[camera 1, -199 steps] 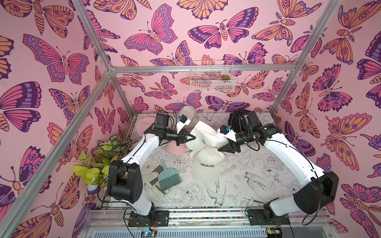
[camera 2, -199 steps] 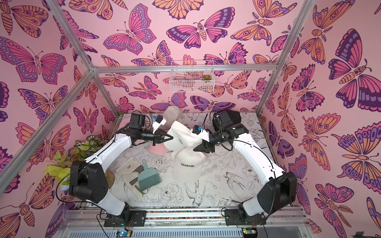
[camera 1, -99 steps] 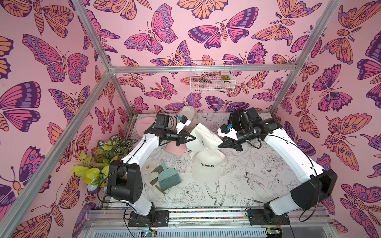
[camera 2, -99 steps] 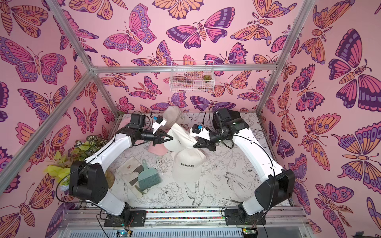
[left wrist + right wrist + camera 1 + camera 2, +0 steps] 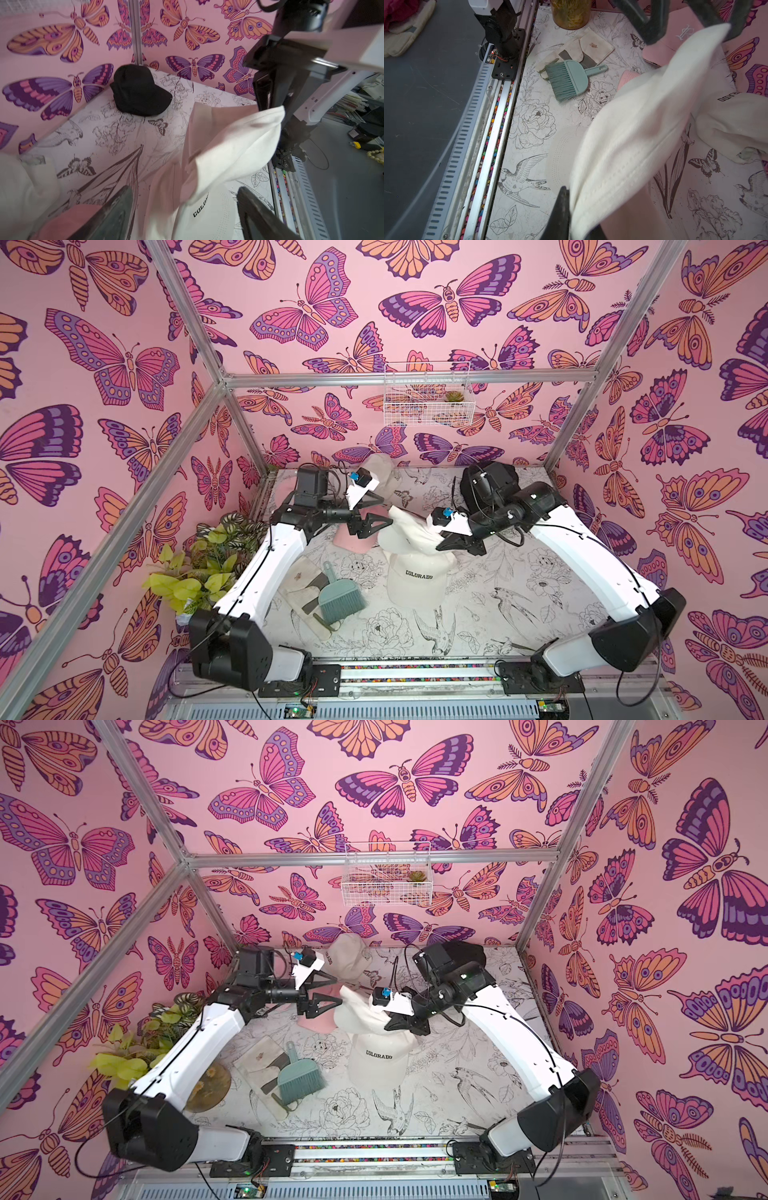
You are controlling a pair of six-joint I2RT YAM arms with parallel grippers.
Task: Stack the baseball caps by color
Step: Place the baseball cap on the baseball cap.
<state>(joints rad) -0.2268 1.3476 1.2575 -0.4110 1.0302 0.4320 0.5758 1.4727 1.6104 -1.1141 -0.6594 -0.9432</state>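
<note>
Both arms reached toward the middle of the counter (image 5: 519, 585). The right hand (image 5: 441, 545) was closed on one edge of a lifted cream cap (image 5: 409, 531), which hung slack above the counter. The left hand (image 5: 380, 511) stood wide open and gripped nothing. The free edge of the lifted cap lay at its fingertips (image 5: 652, 22); whether it touched them could not be told. Below the lifted cap, nearer the robot's base, a second cream cap lettered COLORADO (image 5: 415, 585) rested on the counter. A pink cap (image 5: 351, 541) lay under the left hand, just beside the lifted cap. A black cap (image 5: 137, 91) sat in the far corner behind the right arm, and a third cream cap (image 5: 347, 957) sat against the back wall. A teal brush (image 5: 343, 601) lay beside the left arm.
</note>
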